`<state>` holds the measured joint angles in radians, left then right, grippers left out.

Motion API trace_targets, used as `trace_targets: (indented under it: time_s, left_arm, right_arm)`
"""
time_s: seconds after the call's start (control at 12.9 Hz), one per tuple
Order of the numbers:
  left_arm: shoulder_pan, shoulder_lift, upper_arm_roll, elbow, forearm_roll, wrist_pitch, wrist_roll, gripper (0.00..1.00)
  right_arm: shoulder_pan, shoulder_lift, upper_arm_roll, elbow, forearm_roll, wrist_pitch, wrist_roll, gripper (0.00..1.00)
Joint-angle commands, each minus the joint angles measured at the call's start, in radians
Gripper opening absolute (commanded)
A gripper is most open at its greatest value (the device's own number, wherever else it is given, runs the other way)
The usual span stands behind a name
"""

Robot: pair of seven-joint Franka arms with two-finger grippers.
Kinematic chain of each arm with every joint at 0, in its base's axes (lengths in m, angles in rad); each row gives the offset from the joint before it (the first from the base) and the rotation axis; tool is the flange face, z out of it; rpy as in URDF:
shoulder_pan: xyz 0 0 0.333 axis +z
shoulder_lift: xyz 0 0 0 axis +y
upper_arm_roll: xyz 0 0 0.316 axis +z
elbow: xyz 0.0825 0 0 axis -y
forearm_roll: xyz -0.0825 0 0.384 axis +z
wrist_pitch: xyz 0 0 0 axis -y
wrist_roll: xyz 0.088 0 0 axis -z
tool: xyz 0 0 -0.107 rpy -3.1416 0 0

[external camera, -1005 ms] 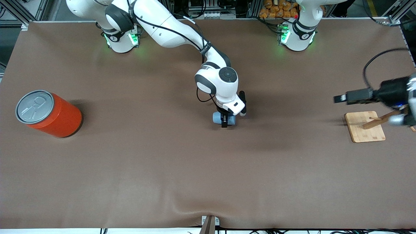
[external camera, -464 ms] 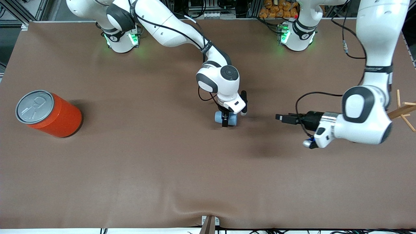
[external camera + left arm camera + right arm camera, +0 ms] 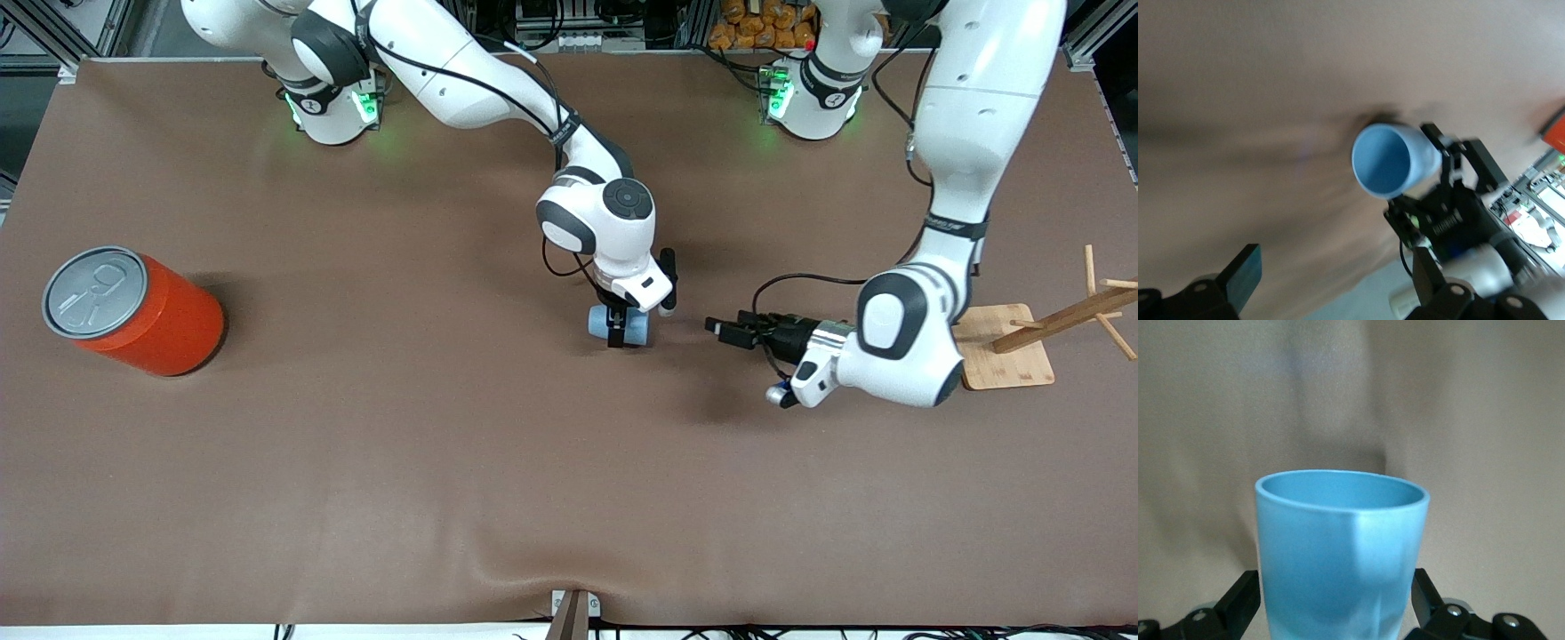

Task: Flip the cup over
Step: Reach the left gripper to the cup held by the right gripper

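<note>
The cup [image 3: 620, 325], a small matte light-blue tumbler with tapered walls, lies on its side mid-way along the brown cloth-covered surface [image 3: 356, 427], its mouth toward the left arm's end. The right claw [image 3: 614, 332] straddles it from above, black fingers spread at either flank rather than pinching. The right wrist view shows the cup [image 3: 1341, 553] filling the gap between those fingers; the left wrist view looks more directly into its darker blue hollow [image 3: 1393, 160]. The left claw [image 3: 727, 331] hovers low beside the cup, fingers spread. An orange can [image 3: 133, 309] with a grey pull-tab lid and a wooden peg stand [image 3: 1005, 345] sit at either end.
</note>
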<state>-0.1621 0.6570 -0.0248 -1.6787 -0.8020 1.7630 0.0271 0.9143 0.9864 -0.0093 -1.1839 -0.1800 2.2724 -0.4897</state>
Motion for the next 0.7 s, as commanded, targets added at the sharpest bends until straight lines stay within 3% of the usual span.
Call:
trace_targets:
  time_s: [0.0,0.39,0.62]
  left_arm:
    - [-0.069,0.029,0.006,0.008,-0.022,0.111,-0.048,1.00]
    - [-0.111,0.058,0.006,0.017,-0.089,0.125,-0.073,1.00]
    - [-0.171,0.065,0.006,0.039,-0.101,0.188,-0.134,1.00]
  right_arm:
    - [0.008,-0.014,-0.004,0.026,-0.020,-0.017,0.025,1.00]
    - [-0.009,-0.173,0.009,0.029,0.002,-0.255,0.016,1.00]
    - [-0.034,-0.271,-0.003,0.030,0.072,-0.411,0.019,1.00]
